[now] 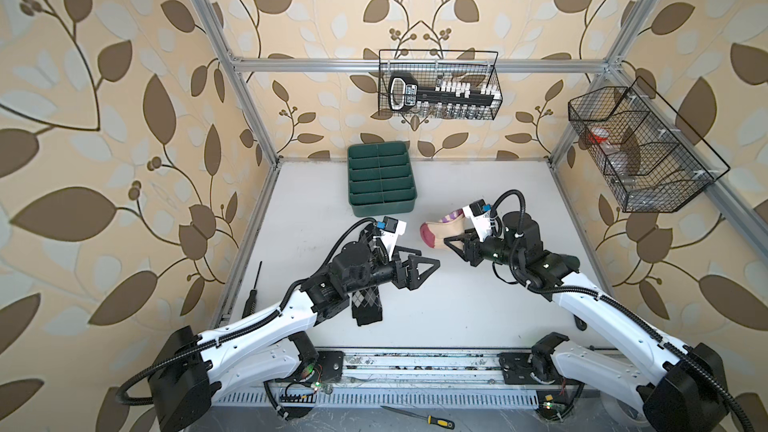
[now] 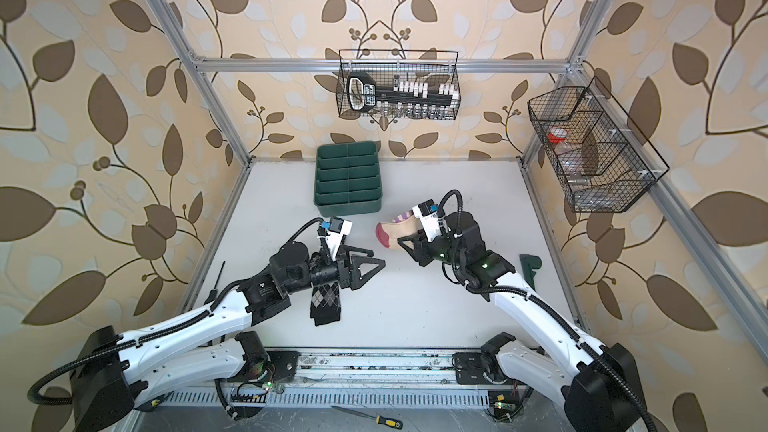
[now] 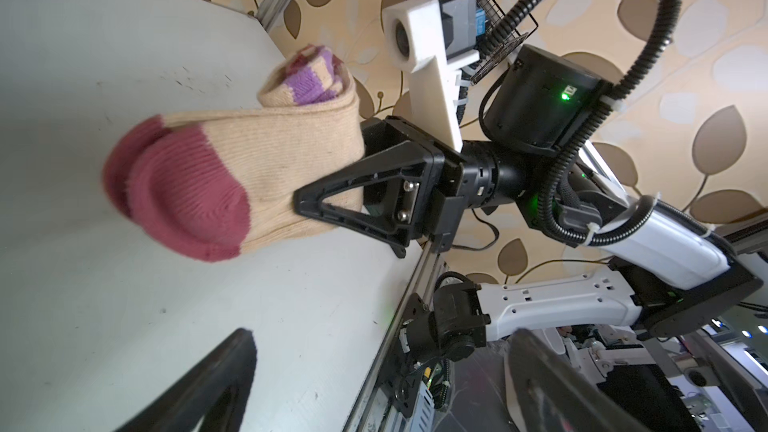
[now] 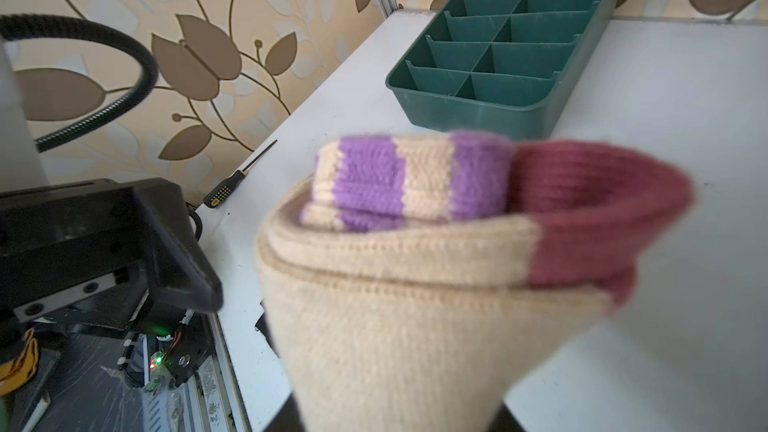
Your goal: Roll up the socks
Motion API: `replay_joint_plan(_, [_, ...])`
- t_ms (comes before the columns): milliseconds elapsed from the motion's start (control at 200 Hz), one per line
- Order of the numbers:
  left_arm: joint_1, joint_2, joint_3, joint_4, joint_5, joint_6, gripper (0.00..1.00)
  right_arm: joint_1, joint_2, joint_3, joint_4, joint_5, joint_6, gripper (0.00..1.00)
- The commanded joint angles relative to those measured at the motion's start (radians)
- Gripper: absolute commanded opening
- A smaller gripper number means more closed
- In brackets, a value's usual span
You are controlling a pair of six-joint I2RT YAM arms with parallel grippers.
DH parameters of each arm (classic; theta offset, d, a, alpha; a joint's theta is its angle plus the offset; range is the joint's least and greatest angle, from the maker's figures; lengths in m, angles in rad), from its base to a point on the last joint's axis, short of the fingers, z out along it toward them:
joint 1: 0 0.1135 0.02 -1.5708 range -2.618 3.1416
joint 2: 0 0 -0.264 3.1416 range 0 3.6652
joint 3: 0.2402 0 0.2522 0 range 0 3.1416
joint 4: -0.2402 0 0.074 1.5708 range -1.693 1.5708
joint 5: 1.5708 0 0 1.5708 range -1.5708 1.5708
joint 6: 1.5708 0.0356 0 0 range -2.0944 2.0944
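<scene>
Your left arm (image 1: 266, 317) reaches high above the argyle sock (image 1: 368, 303), lying behind the left pincer (image 1: 426, 256), whose jaws gape empty. Farther off, your right arm (image 1: 590, 305) bends inward, the right pincer (image 1: 451, 239) clamped on the folded beige sock (image 1: 438, 228).

beige sock (image 3: 257, 168): ribbed beige, maroon toe, purple stripes.
argyle sock (image 1: 368, 303): black-grey-white diamonds.
divided tray (image 1: 382, 207): dark green.
wallpaper (image 1: 104, 118): cream, brown and pale leaves.
tabletop (image 1: 457, 305): white.
screwdriver (image 1: 441, 423): yellow-black handle.
</scene>
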Motion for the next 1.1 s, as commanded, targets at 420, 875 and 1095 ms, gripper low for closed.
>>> replay_joint_plan(420, [-0.003,0.097,0.046,0.142,-0.165,-0.019,0.95,0.139,-0.057,-0.032,0.094,-0.027,-0.026,0.37])
replay_joint_plan(875, [-0.003,0.164,0.058,0.275,-0.089,-0.051,0.87,0.218,-0.026,-0.049,0.156,-0.114,-0.053,0.37])
replay_joint_plan(1095, [-0.003,0.166,0.061,0.299,-0.061,-0.058,0.53,0.225,-0.026,-0.064,0.185,-0.075,-0.045,0.38])
